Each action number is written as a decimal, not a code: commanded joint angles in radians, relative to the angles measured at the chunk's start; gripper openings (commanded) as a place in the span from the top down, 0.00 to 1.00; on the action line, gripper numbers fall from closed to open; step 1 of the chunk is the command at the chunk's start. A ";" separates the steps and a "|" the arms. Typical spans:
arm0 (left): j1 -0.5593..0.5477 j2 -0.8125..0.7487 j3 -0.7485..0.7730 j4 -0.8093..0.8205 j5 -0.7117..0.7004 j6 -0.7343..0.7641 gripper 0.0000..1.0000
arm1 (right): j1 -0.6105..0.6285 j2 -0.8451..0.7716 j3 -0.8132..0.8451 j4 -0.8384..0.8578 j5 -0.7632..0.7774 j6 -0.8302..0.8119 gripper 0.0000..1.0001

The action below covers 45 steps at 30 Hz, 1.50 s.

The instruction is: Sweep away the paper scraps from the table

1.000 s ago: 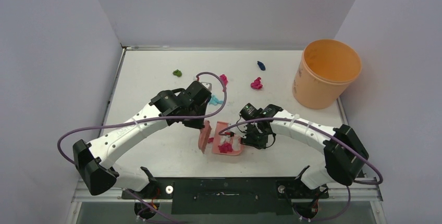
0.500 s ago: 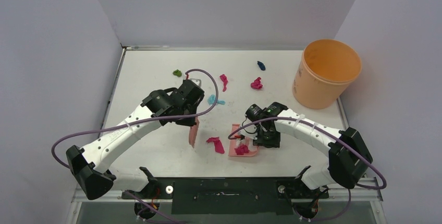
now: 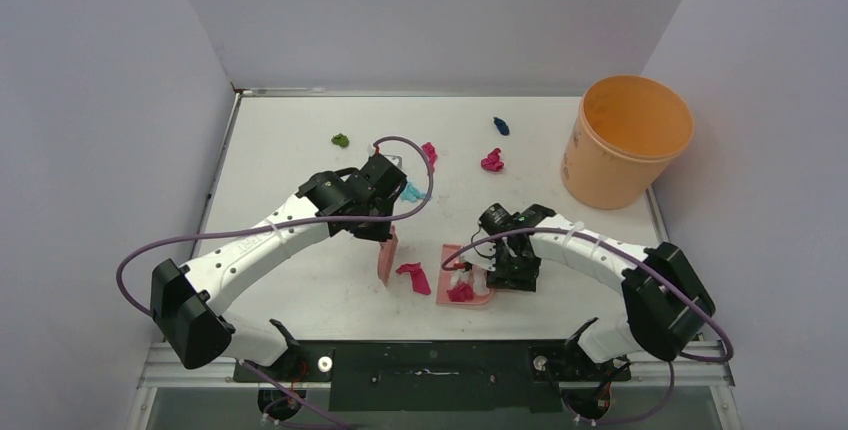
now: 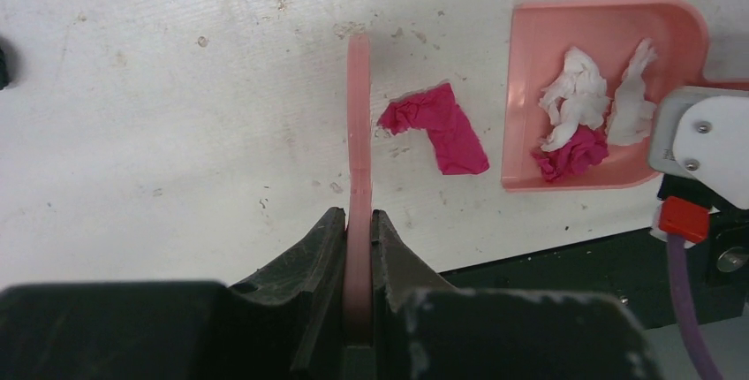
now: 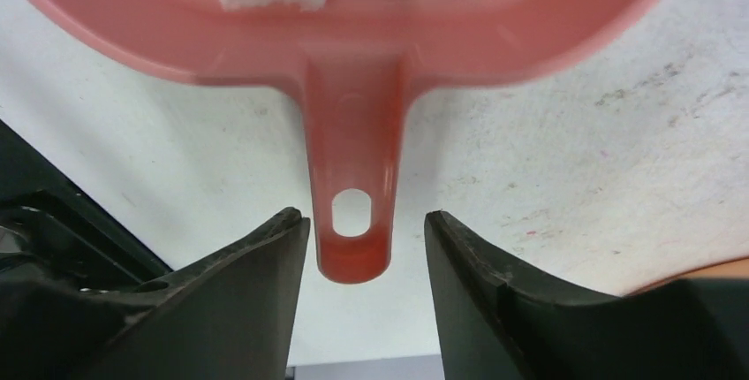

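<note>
Status: clamping brush (image 4: 358,115) tight in left gripper (image 4: 358,221), holding it edge-on beside dustpan (image 4: 530,88) mouth. Straddling dustpan handle (image 5: 353,159) with right gripper (image 5: 366,217), jaws parted, not touching it. Lying on table (image 4: 177,88): magenta scrap (image 4: 437,124) between brush and dustpan; white and magenta scraps (image 4: 574,110) inside dustpan; more scraps (image 3: 492,160) well beyond dustpan.
</note>
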 commanded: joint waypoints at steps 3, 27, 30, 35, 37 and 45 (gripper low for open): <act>0.005 -0.049 -0.029 0.084 0.028 -0.001 1.00 | -0.142 -0.200 -0.063 0.116 -0.189 -0.197 0.40; 0.006 -0.045 -0.059 0.101 0.027 -0.003 1.00 | -0.259 -0.113 -0.003 0.026 -0.318 -0.242 0.87; 0.006 -0.045 -0.041 0.081 0.020 0.002 1.00 | -0.231 -0.111 0.059 -0.068 -0.254 -0.227 0.89; 0.007 -0.046 -0.015 0.059 -0.007 0.003 1.00 | -0.117 -0.114 0.110 -0.152 -0.129 -0.143 0.90; 0.010 -0.035 -0.009 0.048 -0.018 0.003 1.00 | -0.074 -0.109 0.114 -0.159 -0.101 -0.111 0.90; 0.011 0.005 -0.053 0.080 -0.007 -0.022 1.00 | -0.037 -0.039 0.125 -0.142 -0.088 -0.058 0.91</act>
